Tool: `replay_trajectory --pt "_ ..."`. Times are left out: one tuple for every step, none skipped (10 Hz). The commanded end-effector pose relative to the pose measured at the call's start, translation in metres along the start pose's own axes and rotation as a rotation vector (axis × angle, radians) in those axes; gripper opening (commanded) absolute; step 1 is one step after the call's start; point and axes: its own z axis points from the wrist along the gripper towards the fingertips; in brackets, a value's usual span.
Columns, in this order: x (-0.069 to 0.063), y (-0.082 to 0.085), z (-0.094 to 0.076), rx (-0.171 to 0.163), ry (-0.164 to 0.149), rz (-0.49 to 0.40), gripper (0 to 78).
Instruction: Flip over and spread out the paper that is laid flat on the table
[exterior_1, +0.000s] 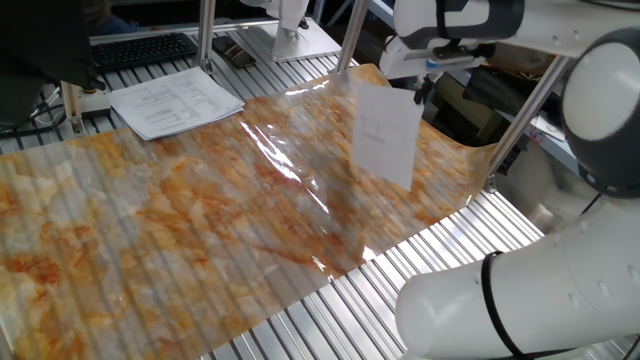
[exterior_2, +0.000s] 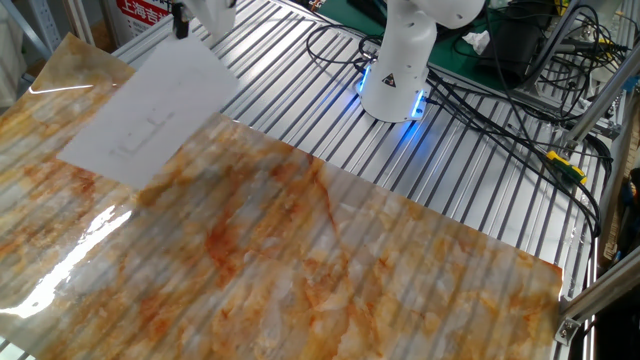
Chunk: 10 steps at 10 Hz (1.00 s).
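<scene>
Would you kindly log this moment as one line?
phase: flip | gripper: shut on paper corner | paper: hanging above table

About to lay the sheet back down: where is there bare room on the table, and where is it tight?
The paper hangs off the table, pinched at its top corner by the gripper. The orange marbled table is bare from below the sheet to its near edge. It is tighter at the far side: a printed stack and keyboard lie there, with frame posts behind.

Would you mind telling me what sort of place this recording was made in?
Most likely a robotics lab: a slatted metal table, the arm's base lit blue with loose cables trailing off, and a keyboard by printed pages.
</scene>
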Motion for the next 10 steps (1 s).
replay_trajectory --pt "0.013 0.025 -0.009 0.017 0.019 0.048 1.3" --pt "0.015 0.029 -0.008 0.014 0.021 0.054 1.3" --pt "0.015 0.03 -0.007 0.012 0.021 0.055 1.3" --pt "0.018 0.037 -0.002 -0.003 0.026 0.061 1.3" --pt "0.019 0.043 -0.001 -0.005 0.027 0.069 1.3" --pt "0.02 0.047 0.0 -0.005 0.028 0.074 1.3" --pt "0.022 0.059 0.0 -0.007 0.03 0.087 1.3" --pt "0.024 0.066 0.002 -0.016 0.038 0.091 1.3" --pt "0.025 0.07 0.003 -0.025 0.043 0.093 1.3" --pt "0.026 0.075 0.006 -0.031 0.045 0.097 1.3"
